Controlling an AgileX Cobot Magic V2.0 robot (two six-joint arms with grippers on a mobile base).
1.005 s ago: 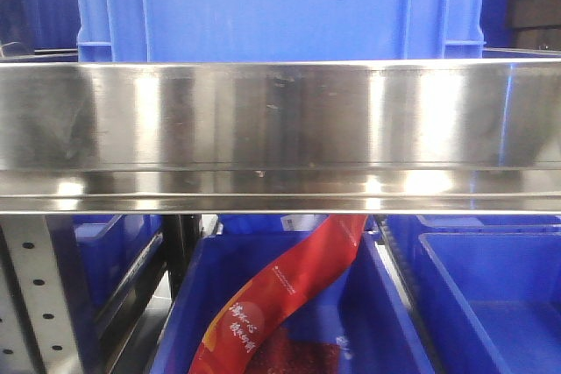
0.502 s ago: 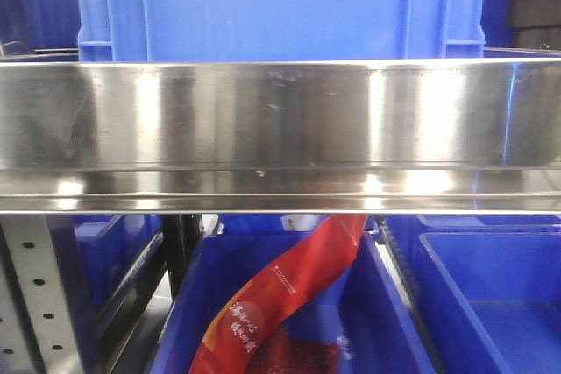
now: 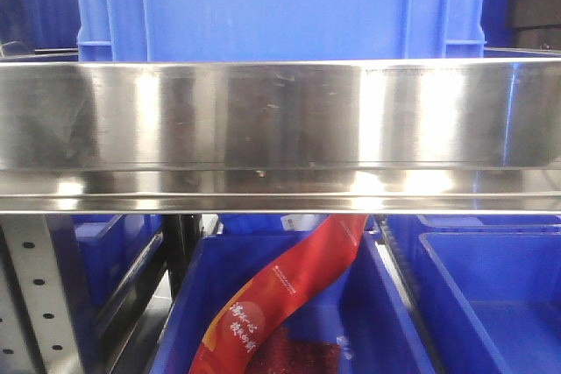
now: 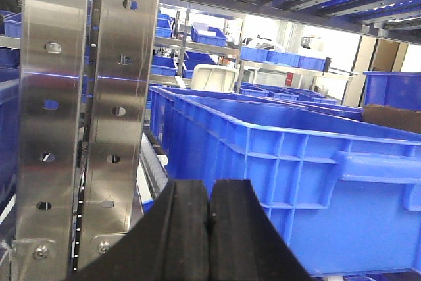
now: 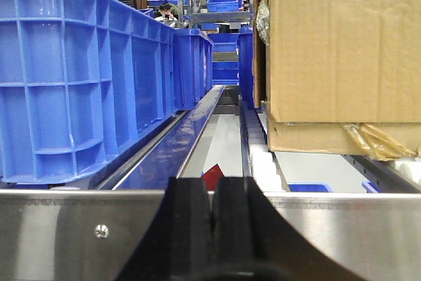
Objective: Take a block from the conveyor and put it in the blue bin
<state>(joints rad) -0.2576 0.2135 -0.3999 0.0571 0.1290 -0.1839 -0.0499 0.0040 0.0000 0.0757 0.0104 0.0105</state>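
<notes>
No block and no dark grey conveyor belt show in any view. My left gripper point(image 4: 209, 190) is shut with nothing between its black fingers, and it hangs beside a large blue bin point(image 4: 309, 182). My right gripper point(image 5: 212, 187) is shut and empty, close behind a steel rail point(image 5: 342, 228). A small red corner point(image 5: 212, 174) shows just past its fingertips; I cannot tell what it is. In the front view a large blue bin point(image 3: 280, 6) stands above a wide steel rail point(image 3: 280, 129). Neither gripper shows in that view.
Below the rail, open blue bins point(image 3: 491, 304) sit side by side; one holds a red package point(image 3: 280, 295). Perforated steel uprights point(image 4: 66, 116) stand left of the left gripper. A cardboard box point(image 5: 342, 51) and a blue bin point(image 5: 72, 77) flank a narrow channel.
</notes>
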